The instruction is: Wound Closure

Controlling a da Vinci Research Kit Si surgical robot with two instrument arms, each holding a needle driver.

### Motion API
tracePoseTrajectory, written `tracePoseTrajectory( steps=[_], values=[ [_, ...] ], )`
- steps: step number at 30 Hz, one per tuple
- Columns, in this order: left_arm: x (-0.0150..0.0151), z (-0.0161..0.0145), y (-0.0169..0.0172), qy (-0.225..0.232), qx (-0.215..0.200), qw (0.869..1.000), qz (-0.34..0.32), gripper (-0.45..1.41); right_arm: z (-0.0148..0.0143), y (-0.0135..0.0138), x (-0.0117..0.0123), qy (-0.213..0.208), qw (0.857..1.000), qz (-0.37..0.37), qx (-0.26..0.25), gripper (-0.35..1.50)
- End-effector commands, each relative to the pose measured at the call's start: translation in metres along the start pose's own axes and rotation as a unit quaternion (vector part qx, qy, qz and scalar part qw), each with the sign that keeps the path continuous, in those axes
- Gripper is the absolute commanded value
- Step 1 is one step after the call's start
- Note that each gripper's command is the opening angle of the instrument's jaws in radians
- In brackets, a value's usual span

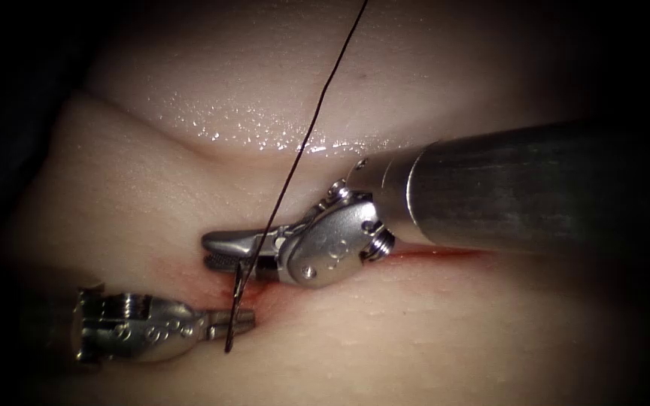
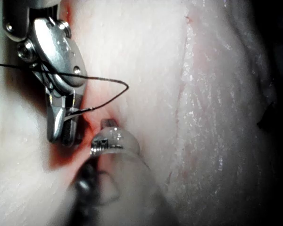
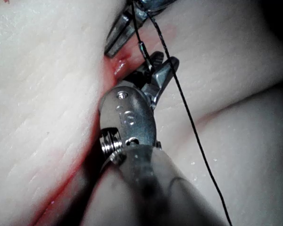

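The left tool [image 1: 248,319] is clear of the needle [image 1: 236,301], which is lying free of the tissue [image 1: 415,338], while the right tool's [image 1: 209,249] jaws are holding the needle near its thread [image 1: 317,113] end; this is likely a handover, calling for one firm grip before any release.

The tissue [image 1: 430,331] — pale, glistening — carries red fluid [image 1: 280,293] along its cut [image 1: 445,254].

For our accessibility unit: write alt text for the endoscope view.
The left hand lies behind a loop of thread, over the cut in the tissue. The right hand lies above, gripping the needle, and thread runs up past it.
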Motion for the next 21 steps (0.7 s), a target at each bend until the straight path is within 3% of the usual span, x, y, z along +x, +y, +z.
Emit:
tracePoseTrajectory(
  steps=[1, 9, 21],
  values=[
    [-0.0002, 0.0009, 0.0005, 0.0, -0.001, 1.0, -0.002, -0.45, 0.0009, -0.0006, -0.0006, 0.0, 1.0, 0.007, 0.0, -0.35],
    [-0.0006, 0.0013, 0.0005, -0.004, -0.002, 1.0, -0.005, -0.45, 0.0007, -0.0033, -0.0016, -0.003, 0.999, 0.034, 0.007, -0.35],
    [-0.0008, 0.0012, 0.0003, -0.003, -0.003, 1.0, -0.004, -0.45, -0.0003, -0.0041, -0.0019, -0.009, 0.999, 0.05, 0.009, -0.35]
  ],
)
